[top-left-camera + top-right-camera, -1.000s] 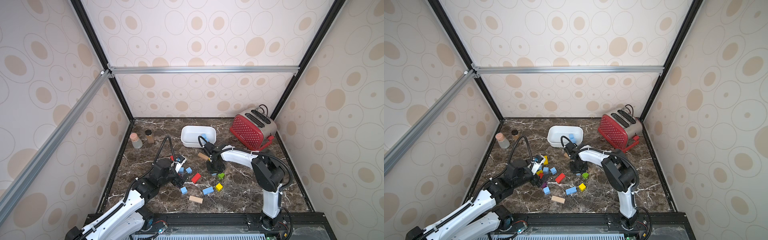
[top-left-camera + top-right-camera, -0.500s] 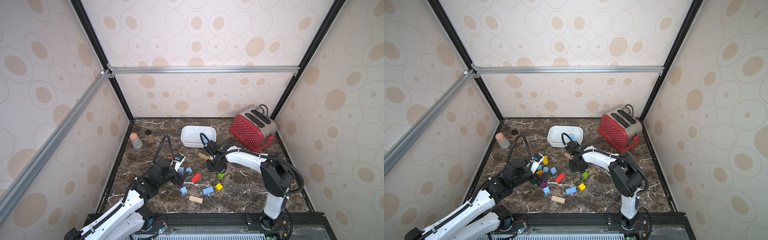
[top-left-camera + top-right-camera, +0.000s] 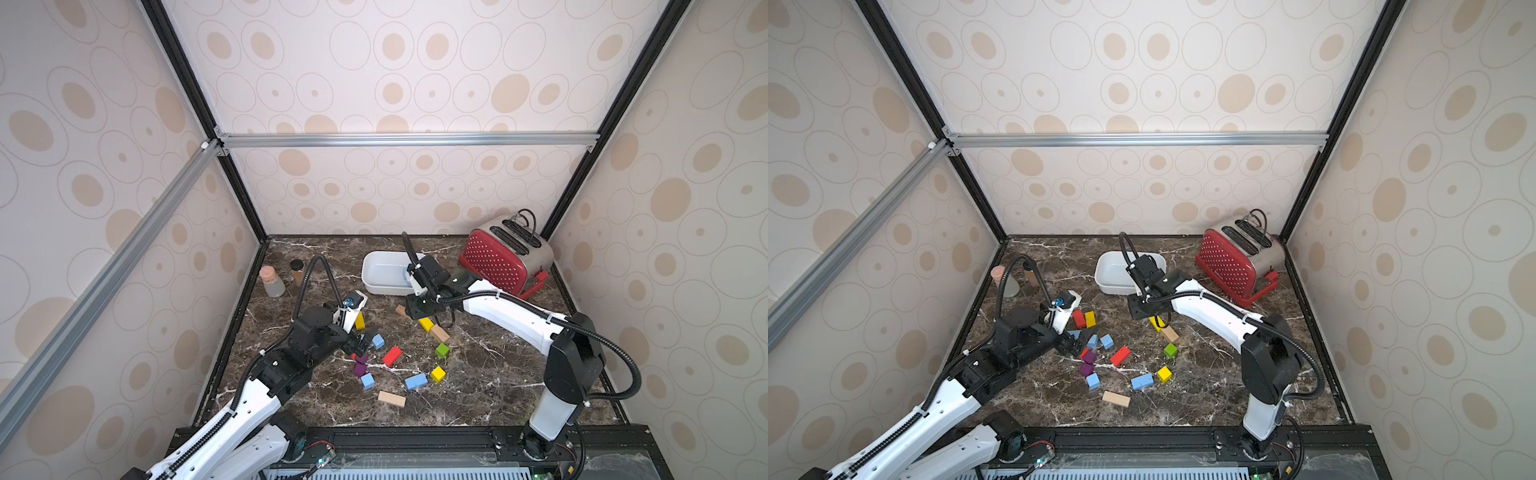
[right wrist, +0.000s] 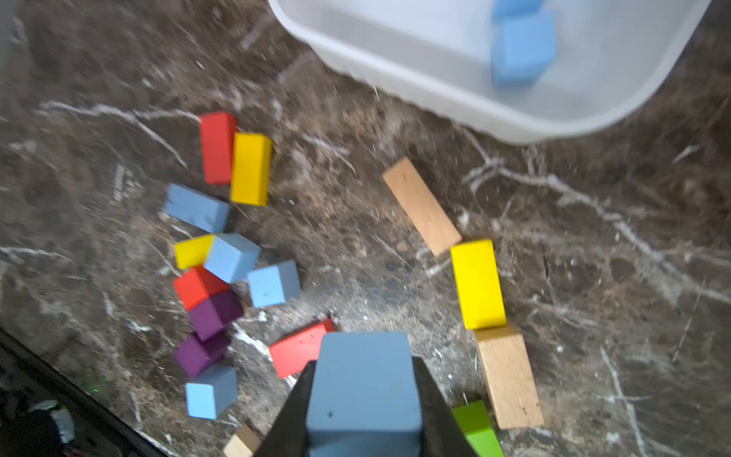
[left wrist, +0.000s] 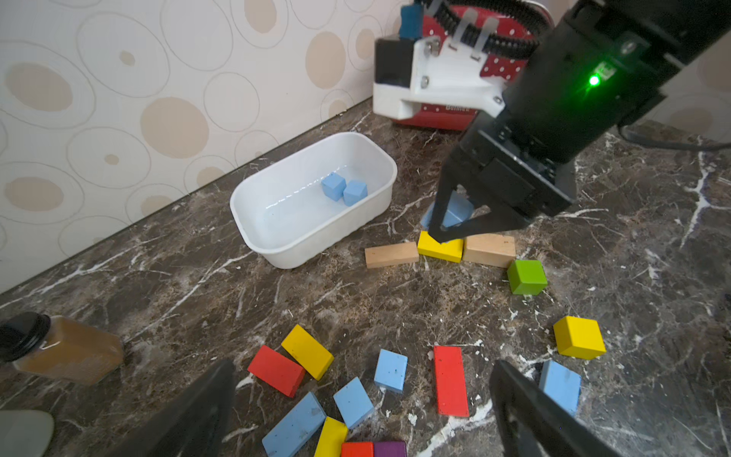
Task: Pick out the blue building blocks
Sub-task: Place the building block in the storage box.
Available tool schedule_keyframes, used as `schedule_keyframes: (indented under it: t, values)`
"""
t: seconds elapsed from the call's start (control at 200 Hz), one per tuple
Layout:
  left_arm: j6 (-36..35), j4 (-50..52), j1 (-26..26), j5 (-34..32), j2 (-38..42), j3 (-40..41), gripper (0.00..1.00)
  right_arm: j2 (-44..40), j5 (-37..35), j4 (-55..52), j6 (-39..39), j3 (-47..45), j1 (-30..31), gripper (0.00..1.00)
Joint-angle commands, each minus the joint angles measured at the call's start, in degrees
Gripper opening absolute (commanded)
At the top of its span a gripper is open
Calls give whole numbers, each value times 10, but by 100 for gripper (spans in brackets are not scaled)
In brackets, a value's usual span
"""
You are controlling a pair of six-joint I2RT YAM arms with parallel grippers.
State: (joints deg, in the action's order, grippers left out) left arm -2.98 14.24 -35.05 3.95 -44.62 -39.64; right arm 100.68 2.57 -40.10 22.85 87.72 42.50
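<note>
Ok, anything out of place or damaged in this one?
Nothing spilled or damaged. Only the red toaster looks off, sitting at an angle to the back wall. The loose blocks lie scattered, as expected for sorting.

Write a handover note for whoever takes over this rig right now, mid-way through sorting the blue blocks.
Right gripper: shut on a blue block, held off the table near the white tub.
Left gripper: open, holding nothing, well above the loose blocks.
Done: two blue cubes lie in the tub.
Still to do: drop the held block in, then fetch five blue blocks from the table, three by the left fingers, two nearer the front.
</note>
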Motion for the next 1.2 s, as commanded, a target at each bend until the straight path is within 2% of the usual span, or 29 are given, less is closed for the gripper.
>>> schedule_keyframes:
  t: [0.0,0.185,0.316,0.506,0.781,0.906,1.197]
  values:
    - [-26,13,8,-11,-6,-42,99,28,7,-26,-28,72,0,0]
    - [-44,15,24,-3,-28,-80,99,89,15,-71,-50,227,-4,0]
    - [-47,4,55,23,-44,-99,99,129,3,-91,-72,306,-13,0]
    - [-67,-6,73,19,-76,-117,99,193,-18,-132,-105,404,-35,0]
    - [-67,-42,87,16,-118,-110,99,250,-57,-121,-141,436,-62,0]
    - [-61,-59,96,19,-130,-99,100,285,-82,-126,-148,485,-74,0]
    - [-42,-95,122,39,-148,-67,99,333,-158,-85,-202,484,-85,0]
